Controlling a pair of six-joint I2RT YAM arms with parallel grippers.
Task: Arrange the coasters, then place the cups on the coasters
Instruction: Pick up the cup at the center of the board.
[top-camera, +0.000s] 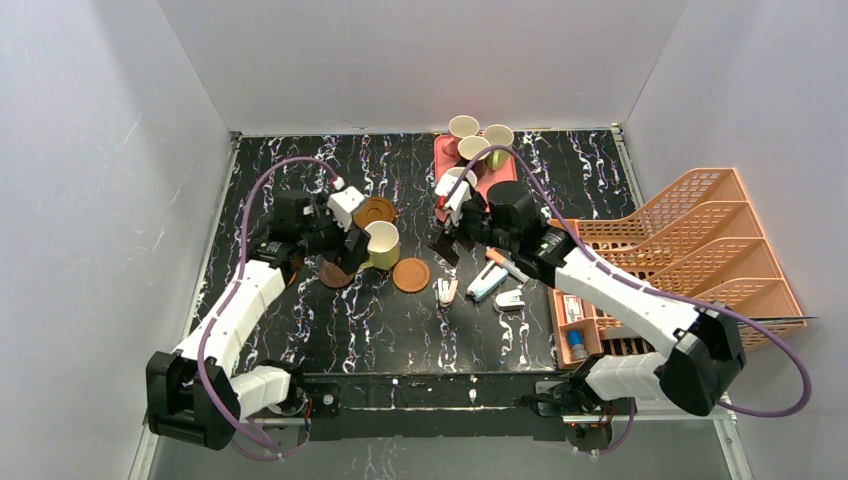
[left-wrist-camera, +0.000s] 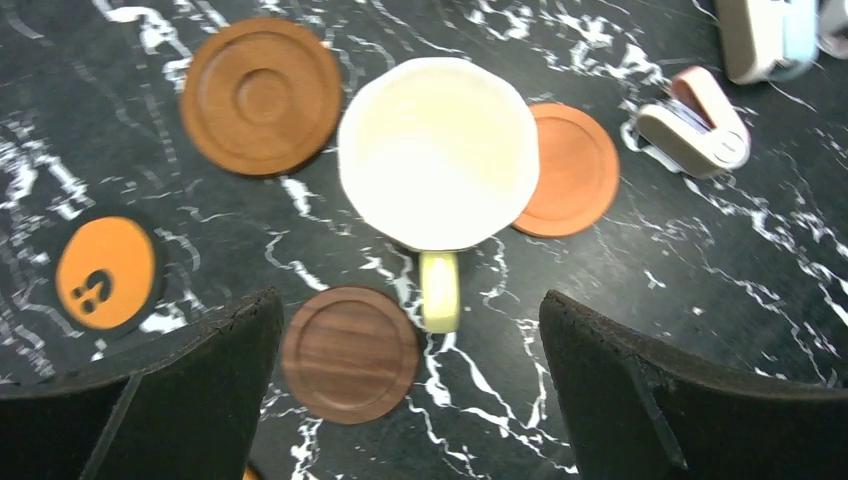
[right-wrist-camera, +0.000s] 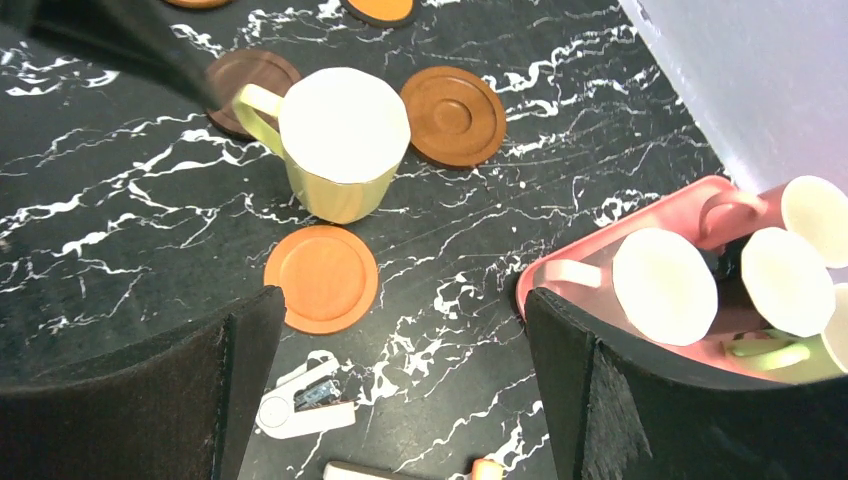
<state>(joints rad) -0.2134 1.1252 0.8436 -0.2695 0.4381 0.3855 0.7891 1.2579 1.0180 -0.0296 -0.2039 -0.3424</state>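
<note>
Left fingers (left-wrist-camera: 200, 390) spread wide to straddle the yellow-green cup (left-wrist-camera: 438, 150), seemingly on none of the coasters (left-wrist-camera: 572, 170); right fingers (right-wrist-camera: 620, 400) open, empty.

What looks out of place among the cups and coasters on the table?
The yellow-green cup stands upright on the bare table, among coasters but on none: the orange coaster, the rimmed brown coaster and the dark coaster lie scattered around it. Nothing looks spilled or broken.
</note>
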